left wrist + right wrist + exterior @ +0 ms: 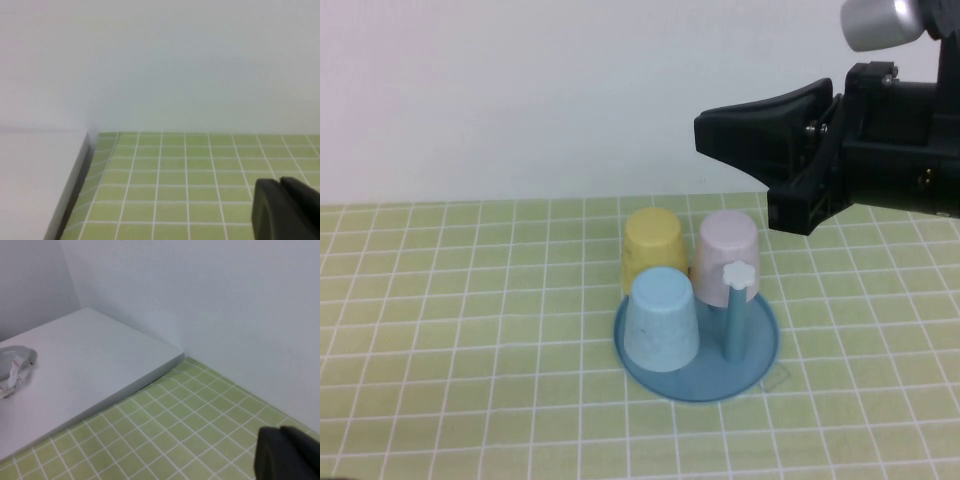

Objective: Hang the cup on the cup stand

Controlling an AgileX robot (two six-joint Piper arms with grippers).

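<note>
The light blue cup sits upside down at the front left of the cup stand, a round teal dish with one bare upright peg topped by a white flower cap. My right gripper hovers high above the stand, pointing left, shut and empty; in the right wrist view its black fingertips press together over the green mat. My left gripper shows only in the left wrist view, shut on nothing above bare mat.
A yellow cup and a pale pink cup stand upside down on the back of the stand. The green grid mat spreads to the left. A white platform borders the mat, against a white wall.
</note>
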